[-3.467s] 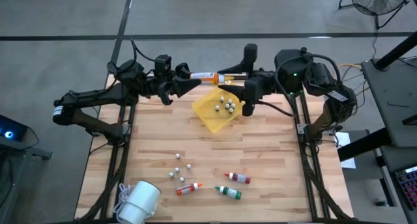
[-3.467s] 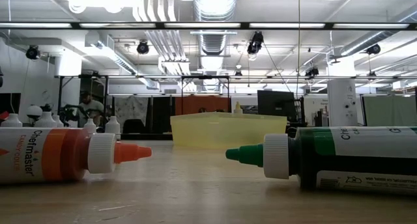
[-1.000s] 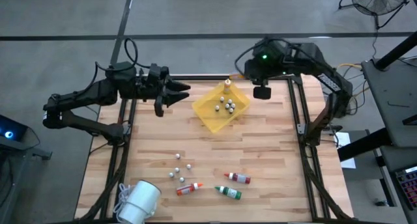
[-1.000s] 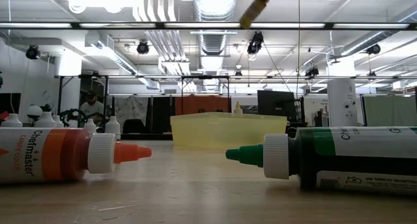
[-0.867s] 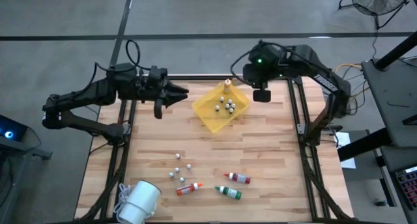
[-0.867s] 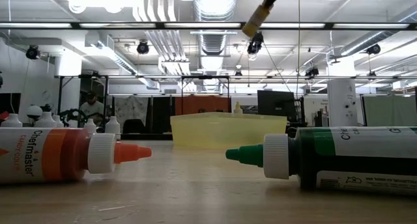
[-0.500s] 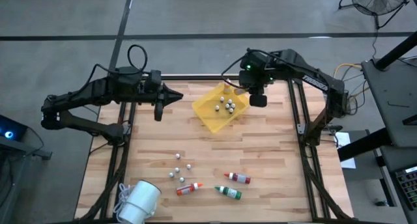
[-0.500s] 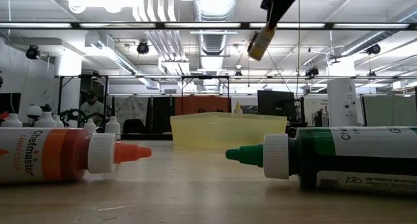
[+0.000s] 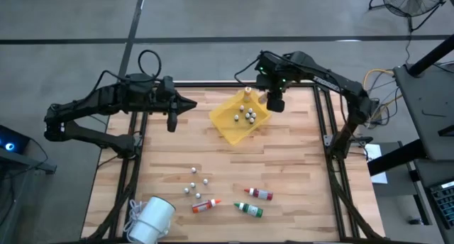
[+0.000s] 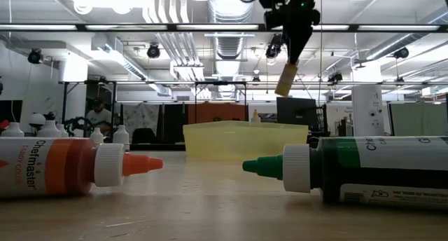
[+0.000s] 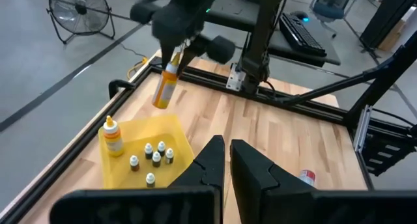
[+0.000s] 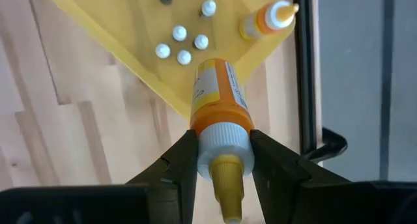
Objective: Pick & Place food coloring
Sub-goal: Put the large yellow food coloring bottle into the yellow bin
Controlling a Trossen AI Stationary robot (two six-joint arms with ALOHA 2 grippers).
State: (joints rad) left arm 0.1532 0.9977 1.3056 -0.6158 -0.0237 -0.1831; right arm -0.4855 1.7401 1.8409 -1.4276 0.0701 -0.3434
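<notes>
My right gripper [image 9: 274, 102] is shut on an orange-yellow food coloring bottle [image 12: 218, 94] above the right corner of the yellow tray [image 9: 228, 129]. The bottle also shows in the low view [image 10: 287, 78] and in the left wrist view [image 11: 165, 87]. A second orange-yellow bottle [image 9: 247, 92] stands upright on its base in the tray's far corner, beside several small dark bottles with white caps. An orange [image 9: 206, 206], a red [image 9: 260, 193] and a green bottle [image 9: 250, 210] lie on their sides near the table's near edge. My left gripper [image 9: 193, 104] is shut and empty, left of the tray. My right gripper pinches the bottle's white collar [image 12: 223, 140], just below the pointed cap, between its two fingers [image 12: 183, 160]. The fingers point down from above. The bottle hangs below them, base down and slightly tilted, clear of the tray.
Several small white-capped bottles stand on the wood at the near left. A white cup [image 9: 151, 219] lies on its side at the near left corner. Bare wood lies between the tray and the near bottles. Black rails run along the table's edges.
My right gripper has come down with the bottle and gone toward the table's right edge, to the tray's right corner; the bottle now hangs nearer to upright. My left gripper has drawn back toward the table's left edge and has shut.
</notes>
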